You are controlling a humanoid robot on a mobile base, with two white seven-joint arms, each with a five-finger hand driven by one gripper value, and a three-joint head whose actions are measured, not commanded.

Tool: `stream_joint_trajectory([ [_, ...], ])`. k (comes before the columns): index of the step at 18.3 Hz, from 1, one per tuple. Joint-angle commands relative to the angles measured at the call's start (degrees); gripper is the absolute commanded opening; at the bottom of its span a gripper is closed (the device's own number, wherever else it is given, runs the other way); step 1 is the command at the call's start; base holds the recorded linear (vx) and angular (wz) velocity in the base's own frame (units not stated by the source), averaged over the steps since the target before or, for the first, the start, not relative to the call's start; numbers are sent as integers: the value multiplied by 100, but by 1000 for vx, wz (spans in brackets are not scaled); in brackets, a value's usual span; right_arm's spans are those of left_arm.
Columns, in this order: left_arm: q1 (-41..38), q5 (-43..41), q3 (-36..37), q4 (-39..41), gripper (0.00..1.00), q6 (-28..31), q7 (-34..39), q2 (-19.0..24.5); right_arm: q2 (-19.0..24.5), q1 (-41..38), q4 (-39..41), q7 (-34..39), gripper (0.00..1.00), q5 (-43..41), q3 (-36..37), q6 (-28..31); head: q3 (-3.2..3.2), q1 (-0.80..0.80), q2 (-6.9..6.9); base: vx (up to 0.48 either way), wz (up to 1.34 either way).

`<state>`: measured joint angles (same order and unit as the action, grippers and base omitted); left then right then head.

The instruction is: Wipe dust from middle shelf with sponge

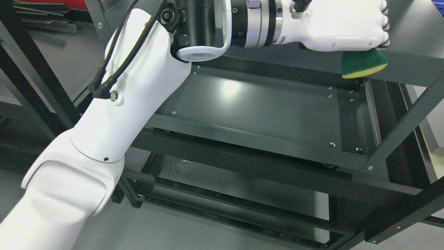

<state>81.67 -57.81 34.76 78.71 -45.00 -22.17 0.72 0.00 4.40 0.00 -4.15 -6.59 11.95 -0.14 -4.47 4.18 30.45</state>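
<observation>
Your view loses the top of the left hand (347, 26) at the frame edge, and the arm covers the rack's left side. The hand's fingers (384, 24) are curled tight around the sponge (362, 64) (green scouring face, yellow underside), most of it hidden under the palm, at the upper shelf's (412, 38) front edge. The middle shelf (263, 107) lies below, apart. You can read no lettering anywhere.

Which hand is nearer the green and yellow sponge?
Left. The left hand grips the green and yellow sponge above the dark metal shelf; the right hand is out of view.
</observation>
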Motion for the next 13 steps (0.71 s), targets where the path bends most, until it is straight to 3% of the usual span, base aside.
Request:
stream_joint_trajectory([
  [1,-335,206,-505,609,1,0,-6,943,-100,0,100,2,100,0,0,418,0,0,0,4,-12],
  [5,-766,1077,-715,1110,1,0,-15,2456,-100,0,100,2,100,0,0,418,0,0,0,0,0],
  [13,-1381,2071,-1629,1305,2,0,-147,4206,-100,0,100,2,100,0,0,418,0,0,0,0,0],
])
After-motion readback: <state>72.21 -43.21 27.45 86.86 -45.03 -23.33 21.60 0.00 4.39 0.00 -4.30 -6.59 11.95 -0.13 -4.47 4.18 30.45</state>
